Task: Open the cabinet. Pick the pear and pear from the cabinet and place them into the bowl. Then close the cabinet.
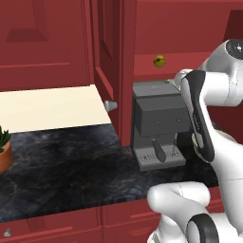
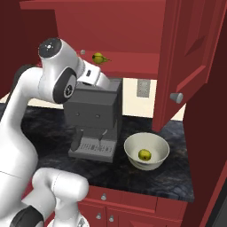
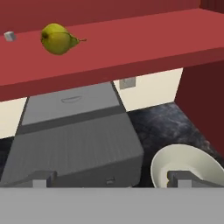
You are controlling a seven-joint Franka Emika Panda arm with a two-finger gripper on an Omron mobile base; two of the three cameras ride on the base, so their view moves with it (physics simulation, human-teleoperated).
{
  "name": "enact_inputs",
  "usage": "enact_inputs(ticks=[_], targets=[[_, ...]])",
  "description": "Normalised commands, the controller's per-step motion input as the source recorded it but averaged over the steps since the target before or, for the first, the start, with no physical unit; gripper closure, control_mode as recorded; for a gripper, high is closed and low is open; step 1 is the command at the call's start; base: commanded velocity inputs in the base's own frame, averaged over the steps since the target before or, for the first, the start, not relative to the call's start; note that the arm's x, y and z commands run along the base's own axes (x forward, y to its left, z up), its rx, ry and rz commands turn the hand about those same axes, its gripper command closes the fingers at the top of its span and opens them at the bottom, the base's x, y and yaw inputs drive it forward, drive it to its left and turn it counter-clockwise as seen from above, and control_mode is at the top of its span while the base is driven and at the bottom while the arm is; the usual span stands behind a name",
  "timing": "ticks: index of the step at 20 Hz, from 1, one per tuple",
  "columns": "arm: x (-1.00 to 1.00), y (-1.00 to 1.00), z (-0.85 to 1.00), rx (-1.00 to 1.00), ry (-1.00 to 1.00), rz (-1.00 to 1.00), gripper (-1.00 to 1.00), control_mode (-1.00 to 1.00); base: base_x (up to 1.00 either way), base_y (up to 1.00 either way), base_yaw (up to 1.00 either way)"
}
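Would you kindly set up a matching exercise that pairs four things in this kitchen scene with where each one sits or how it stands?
Things:
1. pear
2. second pear
3. coffee machine
4. cabinet door

Places or states:
A. swung open
B. on the cabinet floor
C. in the bowl
D. on the counter, left of the bowl in the right base view

Pairs: 1-C, 2-B, 3-D, 4-A
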Motion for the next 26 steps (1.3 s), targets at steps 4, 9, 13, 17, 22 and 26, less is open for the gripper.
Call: enact_inputs(ticks=[4, 9, 13, 17, 22, 26], targets=[[0.00, 0.46, 0.21, 0.00, -0.04, 0.00, -1.00, -1.00, 0.00, 0.00, 0.00], [0.11, 0.33, 0.28, 0.00, 0.00, 0.00, -1.00, -1.00, 0.00, 0.00, 0.00], [0.30, 0.18, 0.21, 0.00, 0.00, 0.00, -1.00, -1.00, 0.00, 0.00, 0.00], [0.39, 0.16, 0.04, 0.00, 0.00, 0.00, -1.00, -1.00, 0.00, 0.00, 0.00], [0.43, 0.09, 0.00, 0.00, 0.00, 0.00, -1.00, -1.00, 0.00, 0.00, 0.00], [0.33, 0.00, 0.00, 0.00, -0.07, 0.00, -1.00, -1.00, 0.00, 0.00, 0.00]])
